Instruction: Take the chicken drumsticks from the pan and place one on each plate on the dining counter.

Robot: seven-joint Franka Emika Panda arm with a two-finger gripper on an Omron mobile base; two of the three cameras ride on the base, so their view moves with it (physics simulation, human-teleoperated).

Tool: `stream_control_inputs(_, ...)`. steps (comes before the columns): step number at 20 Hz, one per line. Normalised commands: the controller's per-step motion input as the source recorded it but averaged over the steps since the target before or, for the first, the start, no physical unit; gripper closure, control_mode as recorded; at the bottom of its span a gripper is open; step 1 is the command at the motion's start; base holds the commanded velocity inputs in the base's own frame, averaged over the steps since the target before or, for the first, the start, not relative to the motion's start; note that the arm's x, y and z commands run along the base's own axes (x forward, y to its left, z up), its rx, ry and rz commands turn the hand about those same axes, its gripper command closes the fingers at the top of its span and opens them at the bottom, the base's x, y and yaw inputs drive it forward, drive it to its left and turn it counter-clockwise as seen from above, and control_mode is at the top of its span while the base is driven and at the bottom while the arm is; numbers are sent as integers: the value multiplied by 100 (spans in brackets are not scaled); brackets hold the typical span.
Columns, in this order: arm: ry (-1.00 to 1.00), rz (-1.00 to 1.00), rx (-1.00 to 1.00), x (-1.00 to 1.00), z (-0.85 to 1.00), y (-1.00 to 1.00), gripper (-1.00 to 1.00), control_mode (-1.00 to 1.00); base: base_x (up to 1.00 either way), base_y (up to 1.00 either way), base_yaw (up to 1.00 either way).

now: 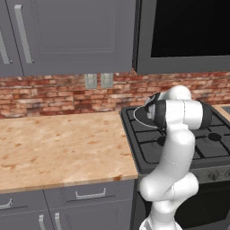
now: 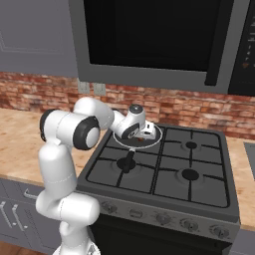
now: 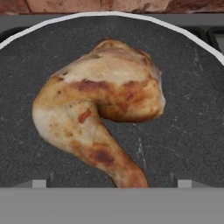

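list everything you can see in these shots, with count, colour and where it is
golden-brown roasted chicken drumstick: one, lying in the pan under the hand camera
round dark frying pan with silvery rim: one, on the stove's back left burner
black gas stove with grates: one, between the worktops
light wood-look worktop: one, left of the stove; more at its right
grey cabinets: several, above and below the worktop
red brick wall: behind the worktop, with two grey outlets
dark microwave: one, above the stove
white arm: one, reaching over the stove
gripper: one, open, low over the pan
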Motion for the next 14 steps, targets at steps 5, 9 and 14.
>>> stream_control_inputs(5, 0, 0, 0, 12, -9, 0, -100, -100, 0, 0, 0)
stream_control_inputs(9, 0, 0, 0, 7, -9, 0, -100, -100, 0, 0, 0)
stream_control_inputs(14, 0, 0, 0, 9, -12, 0, -100, -100, 0, 0, 0)
